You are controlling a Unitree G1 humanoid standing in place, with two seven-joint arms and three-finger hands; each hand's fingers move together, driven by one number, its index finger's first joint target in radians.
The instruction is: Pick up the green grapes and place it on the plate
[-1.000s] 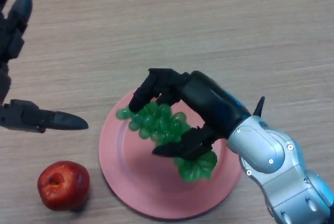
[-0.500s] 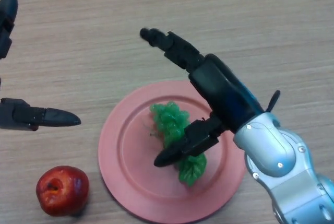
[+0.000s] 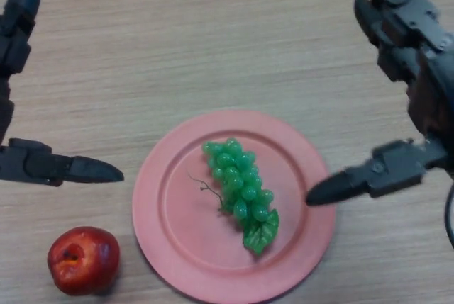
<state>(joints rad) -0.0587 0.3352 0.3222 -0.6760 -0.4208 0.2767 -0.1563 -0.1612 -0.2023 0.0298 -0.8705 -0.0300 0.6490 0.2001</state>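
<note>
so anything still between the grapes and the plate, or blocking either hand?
Nothing visible. The green grapes already lie on the pink plate. The right hand and left hand are open, clear of the bunch.

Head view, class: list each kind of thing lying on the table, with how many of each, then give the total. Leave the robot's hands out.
Bunch of green grapes: 1
Pink plate: 1
Red apple: 1
Total: 3
</note>
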